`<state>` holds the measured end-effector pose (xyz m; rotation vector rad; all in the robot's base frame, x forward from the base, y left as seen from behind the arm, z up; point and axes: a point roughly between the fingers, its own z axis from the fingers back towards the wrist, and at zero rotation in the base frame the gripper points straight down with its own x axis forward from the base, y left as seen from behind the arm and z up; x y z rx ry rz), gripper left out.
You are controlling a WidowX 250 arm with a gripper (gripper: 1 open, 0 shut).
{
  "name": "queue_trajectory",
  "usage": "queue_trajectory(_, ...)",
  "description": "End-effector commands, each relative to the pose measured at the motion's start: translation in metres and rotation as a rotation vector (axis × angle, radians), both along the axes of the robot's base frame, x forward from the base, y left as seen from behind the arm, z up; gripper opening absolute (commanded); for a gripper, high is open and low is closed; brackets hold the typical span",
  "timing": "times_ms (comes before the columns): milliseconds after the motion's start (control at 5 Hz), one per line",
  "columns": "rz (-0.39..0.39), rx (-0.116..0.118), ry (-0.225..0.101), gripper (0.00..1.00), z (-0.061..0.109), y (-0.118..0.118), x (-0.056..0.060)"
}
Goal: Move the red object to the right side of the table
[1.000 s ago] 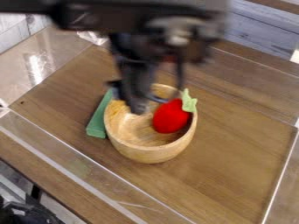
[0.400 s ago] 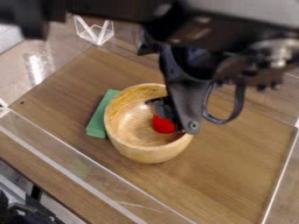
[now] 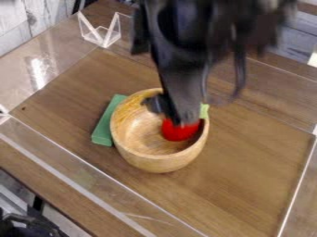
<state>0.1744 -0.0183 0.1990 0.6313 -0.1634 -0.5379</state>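
The red object, a small matte round fruit with a bit of green at its top, lies inside a wooden bowl near the middle of the table. My gripper reaches steeply down into the bowl, directly over the red object and hiding its upper part. The arm is motion-blurred, but the dark fingers look spread apart, and I see nothing clamped between them. Whether a fingertip touches the fruit cannot be made out.
A flat green block lies under the bowl's left side. Clear acrylic walls border the tabletop, with a clear bracket at the back left. Bare wood extends to the right of the bowl.
The arm has swung across the picture and the gripper has shifted from the bowl's left-middle to directly above the red object. The fruit stays in the bowl.
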Motion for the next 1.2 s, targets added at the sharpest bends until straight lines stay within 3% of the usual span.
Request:
queue_trajectory(0, -0.032, -0.034, -0.028, 1.00, -0.002, 0.006, 0.003)
queue_trajectory(200, -0.046, -0.076, -0.040, 1.00, -0.012, -0.004, 0.001)
queue_trajectory(600, 0.029, -0.151, -0.057, 1.00, -0.013, -0.029, 0.006)
queue_trajectory(800, 0.058, -0.221, -0.053, 1.00, -0.012, -0.040, 0.004)
queue_trajectory(1000, 0.072, -0.249, -0.067, 0.00, -0.017, -0.039, 0.003)
